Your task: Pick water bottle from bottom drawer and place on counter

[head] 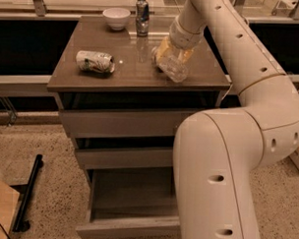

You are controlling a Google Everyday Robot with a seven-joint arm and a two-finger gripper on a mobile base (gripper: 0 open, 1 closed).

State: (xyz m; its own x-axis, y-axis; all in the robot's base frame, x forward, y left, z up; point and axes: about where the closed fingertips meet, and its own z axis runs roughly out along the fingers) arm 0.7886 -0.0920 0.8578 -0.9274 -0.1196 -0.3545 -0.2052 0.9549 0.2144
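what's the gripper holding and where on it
The gripper is open at the water bottle's upper end, no longer holding it; the bottle is tilted, at the right side of the counter.

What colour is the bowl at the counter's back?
White bowl, best in the camera view; gripper is at the water bottle on the counter.
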